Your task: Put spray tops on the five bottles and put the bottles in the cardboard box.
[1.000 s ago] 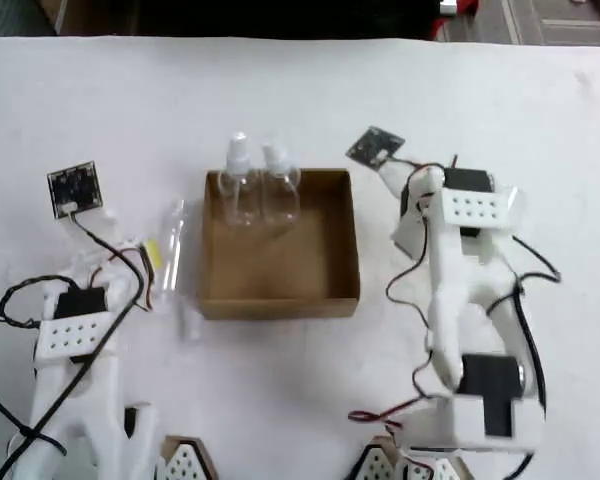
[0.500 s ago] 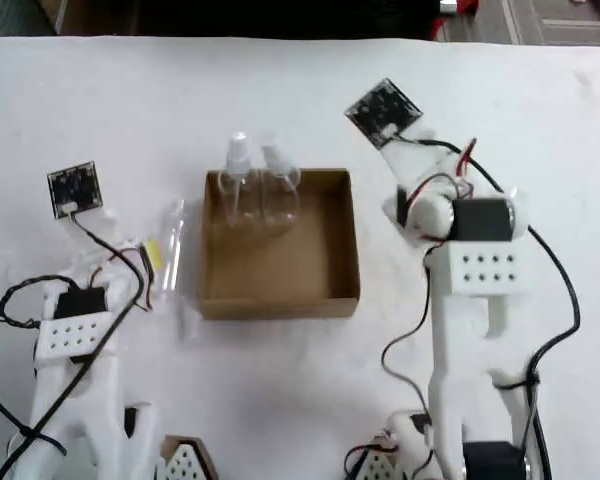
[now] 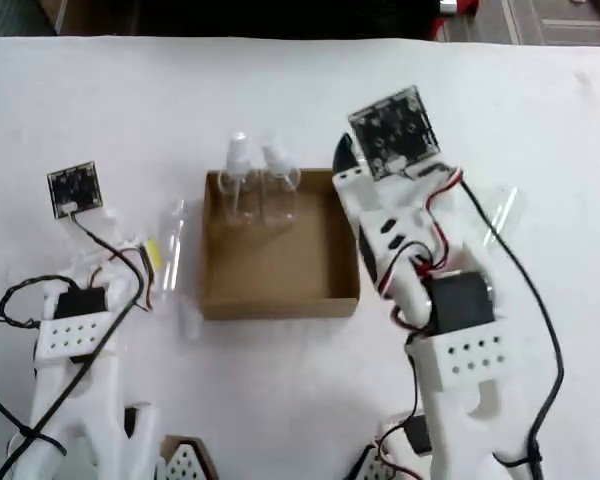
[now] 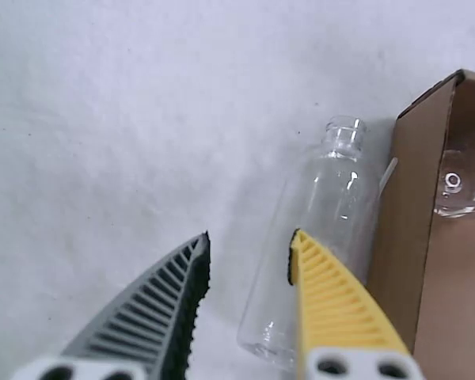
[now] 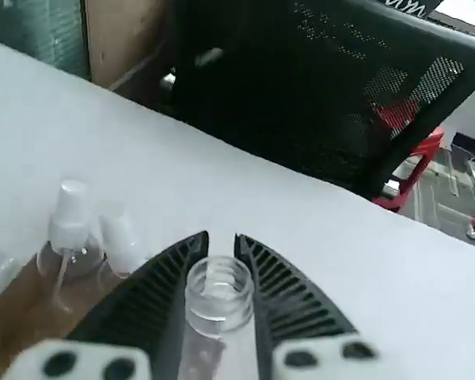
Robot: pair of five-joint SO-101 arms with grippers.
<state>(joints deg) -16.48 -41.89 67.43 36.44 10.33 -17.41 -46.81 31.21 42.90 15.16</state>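
Note:
The cardboard box [image 3: 280,285] stands open mid-table. Two clear bottles with white spray tops [image 3: 258,185] [image 5: 71,237] stand at its far wall. An uncapped clear bottle [image 3: 172,240] [image 4: 324,222] lies on the table along the box's left wall [image 4: 400,229]. My left gripper [image 4: 249,241] is open just short of this bottle, its yellow finger [image 4: 332,301] in front of the bottle's body. My right gripper [image 5: 221,237] is shut on another uncapped bottle [image 5: 218,289], held neck up. The right arm [image 3: 400,230] hangs over the box's right edge.
A small white spray top [image 3: 190,322] lies by the box's near left corner. A clear piece [image 3: 500,212] lies on the table right of the right arm. White cloth covers the table; a black mesh chair [image 5: 340,95] stands beyond its far edge.
The right arm has drawn back and swung left, from beside the box to over its right edge. The left arm and the lying bottle have not moved.

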